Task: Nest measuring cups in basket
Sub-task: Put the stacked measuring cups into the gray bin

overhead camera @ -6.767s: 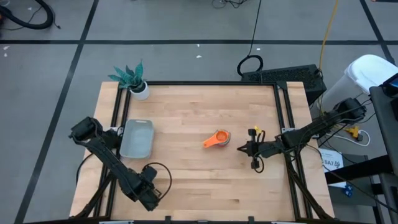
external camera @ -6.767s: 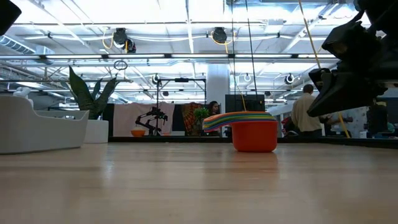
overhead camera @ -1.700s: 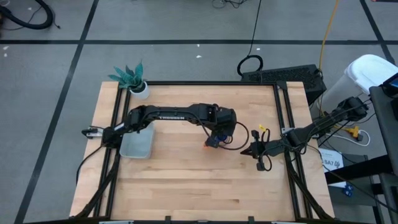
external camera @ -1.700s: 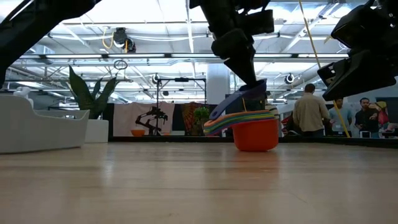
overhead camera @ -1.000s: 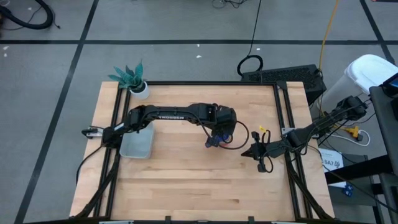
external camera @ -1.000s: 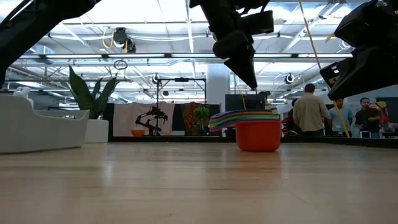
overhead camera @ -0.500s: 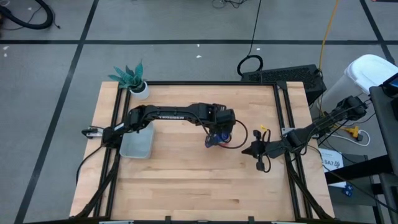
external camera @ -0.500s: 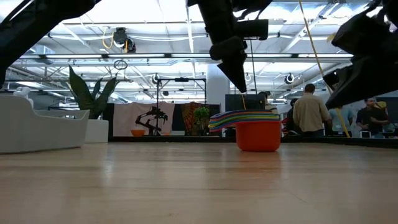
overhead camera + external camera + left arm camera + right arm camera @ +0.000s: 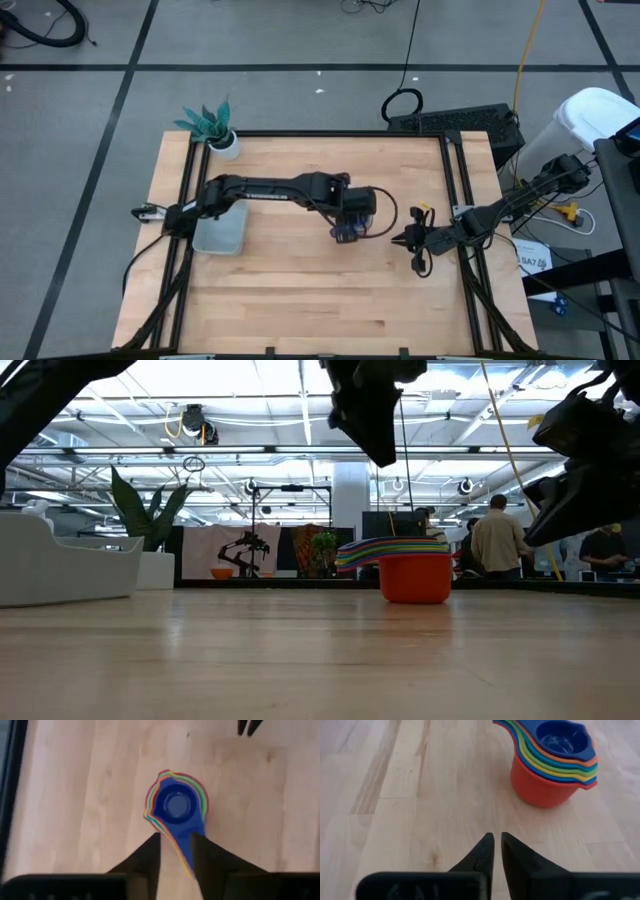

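Note:
The measuring cups [image 9: 346, 233] stand nested in one stack on the bare wood, the red one at the bottom and a blue one on top [image 9: 176, 805]. Their handles fan out to one side. My left gripper [image 9: 175, 857] hangs open above the handles and touches nothing. The low view shows it [image 9: 378, 450] well clear of the stack [image 9: 410, 565]. My right gripper [image 9: 496, 842] waits near the table's right edge, pointing at the cups [image 9: 552, 760], with a narrow gap between its fingers. The basket [image 9: 218, 235] lies flat at the table's left.
A small white plant pot [image 9: 226, 145] stands at the far left corner. Black rails [image 9: 455, 180] run along the table's left and right sides. Bare wood [image 9: 300, 300] stretches between the cups and the near edge. People stand in the room beyond the table [image 9: 492, 540].
My left gripper has risen and moved across to above the cup stack and rolled about its own axis. It has also moved away from the table's near edge. The stack has stayed level in its place. My right gripper has tipped slightly where it is.

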